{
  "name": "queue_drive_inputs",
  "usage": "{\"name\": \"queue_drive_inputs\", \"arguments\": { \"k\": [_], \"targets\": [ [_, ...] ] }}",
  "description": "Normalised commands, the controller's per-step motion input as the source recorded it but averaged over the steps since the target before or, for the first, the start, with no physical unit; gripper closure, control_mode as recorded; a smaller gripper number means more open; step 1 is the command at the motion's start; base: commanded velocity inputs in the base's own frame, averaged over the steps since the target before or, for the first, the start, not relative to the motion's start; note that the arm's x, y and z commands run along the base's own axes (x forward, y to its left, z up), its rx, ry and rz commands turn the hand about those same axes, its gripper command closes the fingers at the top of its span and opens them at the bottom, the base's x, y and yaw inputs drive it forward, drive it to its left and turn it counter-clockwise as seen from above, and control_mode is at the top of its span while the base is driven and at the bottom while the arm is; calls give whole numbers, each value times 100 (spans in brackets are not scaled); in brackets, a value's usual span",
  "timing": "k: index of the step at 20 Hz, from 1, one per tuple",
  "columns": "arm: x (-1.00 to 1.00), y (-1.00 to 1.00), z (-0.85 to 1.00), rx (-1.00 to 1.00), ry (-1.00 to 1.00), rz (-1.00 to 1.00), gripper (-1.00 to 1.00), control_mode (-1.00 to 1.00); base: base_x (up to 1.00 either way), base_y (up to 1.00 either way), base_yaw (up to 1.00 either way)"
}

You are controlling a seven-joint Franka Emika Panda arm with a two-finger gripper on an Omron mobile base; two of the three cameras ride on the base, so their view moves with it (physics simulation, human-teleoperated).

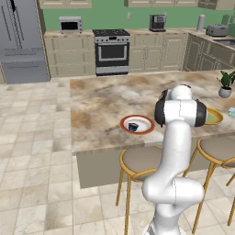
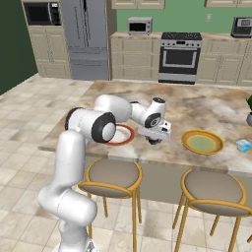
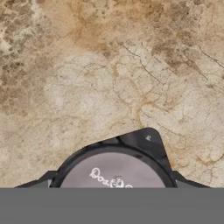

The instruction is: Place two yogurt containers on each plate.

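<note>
In the hand view a dark yogurt container (image 3: pixel 114 168) with a pale printed lid sits between my fingertips, which press against both of its sides. My gripper (image 2: pixel 154 138) is shut on it, low over the marble counter between the two plates. The white plate with the orange-red rim (image 1: pixel 146 130) lies left of it and holds another dark yogurt container (image 1: pixel 133 126). My arm partly hides this plate (image 2: pixel 127 138) in the right base view. The yellow-green plate (image 2: pixel 202 142) lies to the right with nothing on it. A light blue yogurt container (image 2: pixel 243 145) stands near the counter's right end.
A potted plant (image 1: pixel 225 87) stands at the counter's far right. Bar stools (image 2: pixel 112 173) are tucked under the counter's near edge (image 2: pixel 147 160). Bare marble stretches behind the plates.
</note>
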Motion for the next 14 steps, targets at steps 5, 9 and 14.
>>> {"name": "queue_drive_inputs", "arguments": {
  "k": [5,9,14],
  "targets": [
    [-1,63,32,-1,1,0,100,-100,0,0,0],
    [-5,78,4,-6,3,0,100,-100,0,0,0],
    [0,65,7,0,4,0,100,-100,0,0,0]
  ]
}}
